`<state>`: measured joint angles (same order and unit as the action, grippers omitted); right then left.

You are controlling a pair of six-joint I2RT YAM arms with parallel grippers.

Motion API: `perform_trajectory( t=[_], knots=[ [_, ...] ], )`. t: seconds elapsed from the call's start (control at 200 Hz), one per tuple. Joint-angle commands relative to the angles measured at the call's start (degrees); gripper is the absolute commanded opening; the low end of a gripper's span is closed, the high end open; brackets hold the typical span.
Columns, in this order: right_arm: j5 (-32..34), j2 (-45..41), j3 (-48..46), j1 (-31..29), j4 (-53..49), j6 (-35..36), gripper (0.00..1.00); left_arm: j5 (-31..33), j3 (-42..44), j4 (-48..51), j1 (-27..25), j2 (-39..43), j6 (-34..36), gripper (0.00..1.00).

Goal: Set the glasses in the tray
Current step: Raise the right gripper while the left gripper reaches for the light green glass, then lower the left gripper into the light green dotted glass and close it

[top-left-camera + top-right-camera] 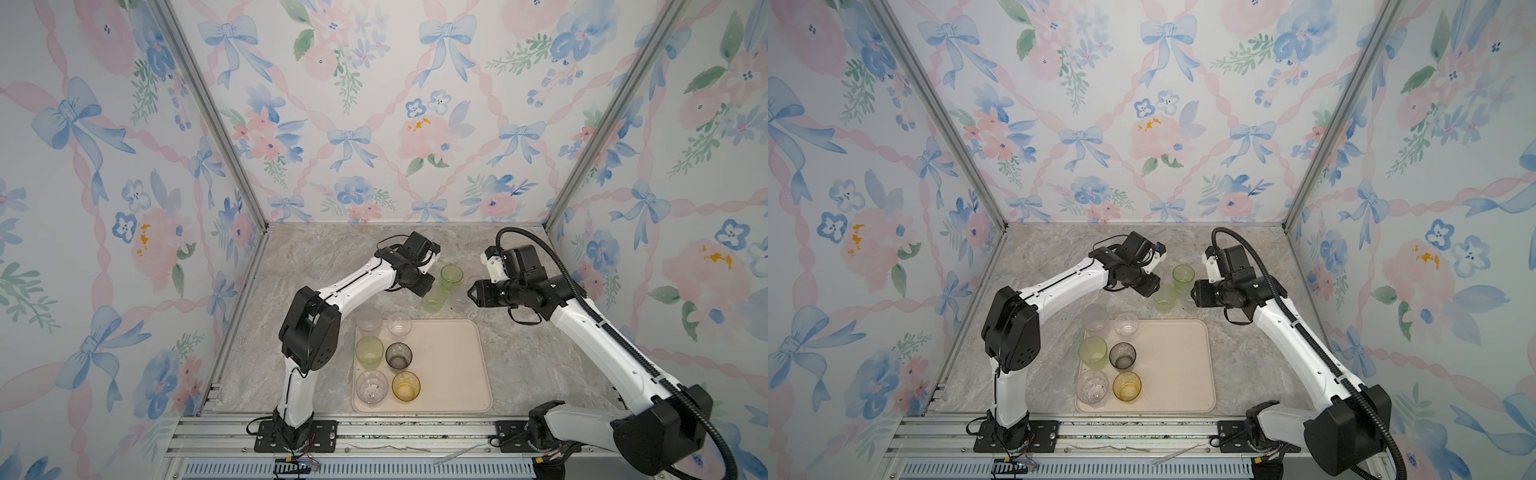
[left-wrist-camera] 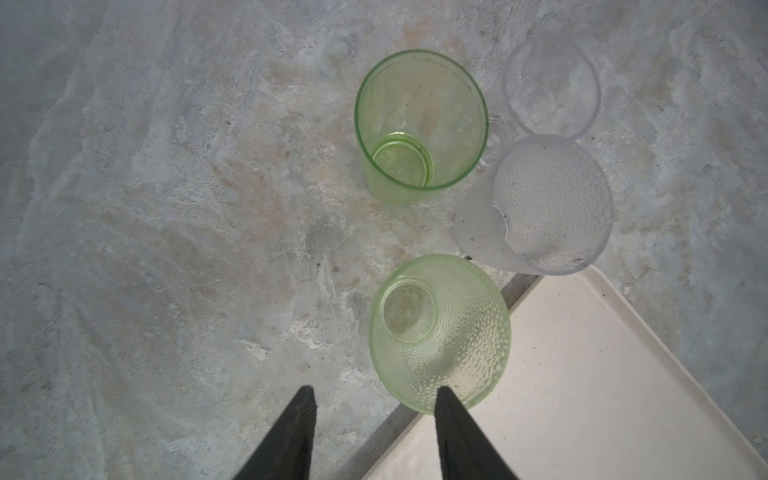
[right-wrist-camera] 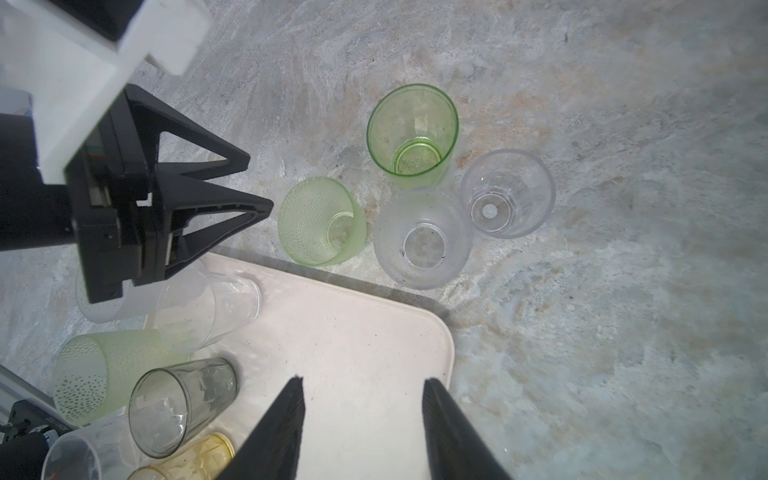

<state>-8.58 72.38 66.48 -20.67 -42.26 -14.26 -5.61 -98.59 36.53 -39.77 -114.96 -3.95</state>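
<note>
Glasses (image 1: 369,351) are found in two groups now, and every one appears to be stood upright, mouth up, long axis vertical to the desk (image 1: 540,374). Six are packed in two rows down the left side of the tray (image 1: 451,365), the amber glass (image 1: 406,385) and the smoky grey glass (image 1: 398,355) among them. The frosted glass (image 1: 369,320) at the tray's far left corner is set so close to the rim that it cannot be told whether it is wholly inside. That tight packing looks deliberate: the tray's right half is bare for what remains.

Four are yet to be moved. They are bunched on the desk just beyond the tray's far rim: a dimpled green glass (image 2: 440,332) nearest the rim, then a smooth green glass (image 2: 419,124), a frosted dimpled glass (image 2: 536,208) and a clear glass (image 2: 552,83).

The left fingers (image 2: 291,436) are held moderately apart and empty beside the dimpled green glass, probably so that it can be straddled. The right fingers (image 3: 278,432) are parted likewise, nothing between them, near the tray's far right corner.
</note>
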Motion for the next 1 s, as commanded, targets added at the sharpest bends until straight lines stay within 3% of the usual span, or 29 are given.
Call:
perform_trajectory(
  t=[0.0,0.66,0.996],
  knots=[
    [-1.0,0.2,0.2,0.7,1.0,0.7,0.49,-1.4,-2.7,2.7,-0.3,-2.8,1.4,0.47],
    [-3.2,-0.2,-2.6,4.1,2.9,1.3,0.49,4.5,-14.8,10.8,-1.8,-12.2,3.5,0.37],
    [-4.1,0.4,-2.9,5.2,3.4,1.5,0.49,4.5,-18.2,13.1,-1.8,-14.9,4.1,0.30]
  ],
)
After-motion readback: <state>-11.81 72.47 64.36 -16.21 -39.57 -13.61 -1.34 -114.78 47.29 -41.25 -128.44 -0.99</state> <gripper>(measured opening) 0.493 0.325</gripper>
